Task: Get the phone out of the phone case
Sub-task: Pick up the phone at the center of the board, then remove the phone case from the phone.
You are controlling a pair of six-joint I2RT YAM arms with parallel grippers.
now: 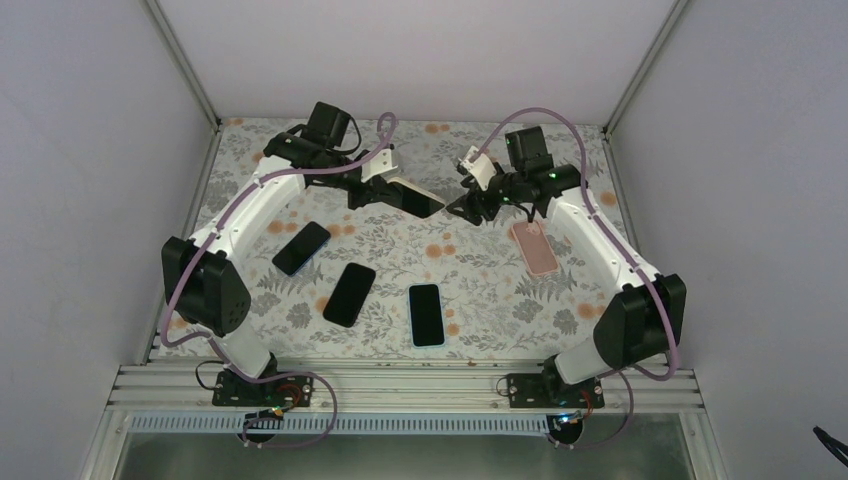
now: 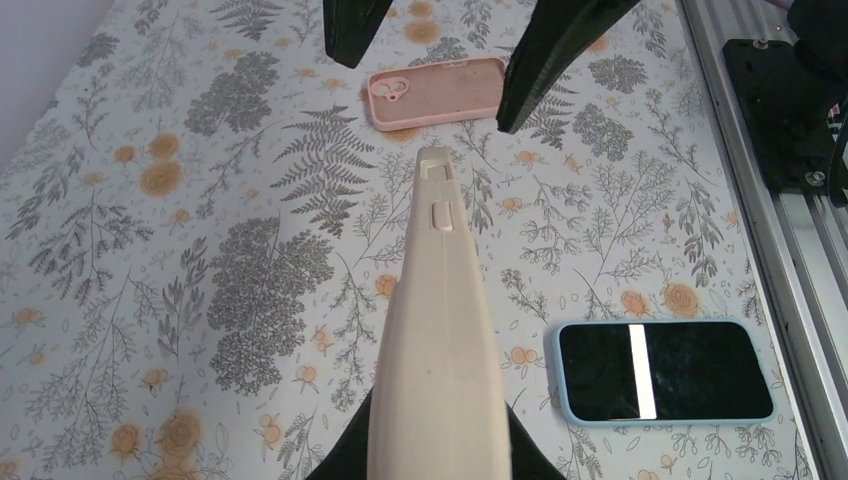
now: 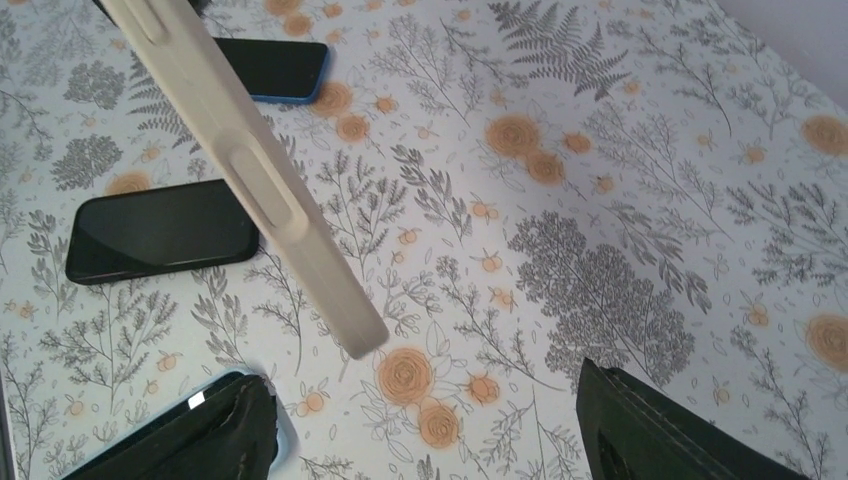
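Cream-cased phone (image 1: pixel 418 199) hangs mid-air upper centre, just beside right pincer (image 1: pixel 468 208); pink case (image 1: pixel 534 248) centre right; three phones (image 1: pixel 349 294) lower centre; bare desk (image 1: pixel 470 270) between.

Both arms reach inward; left gripper (image 1: pixel 380 188) clamped tight, right gripper (image 1: pixel 470 208) jaws spread wide

Overhead view from the near edge; wrist views close, downward, sharing the cream case (image 2: pixel 437 340).

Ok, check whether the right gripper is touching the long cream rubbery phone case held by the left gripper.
Apart. Right wrist view: floral tablecloth shows between the tip of the cream phone case and both fingers of the right gripper.
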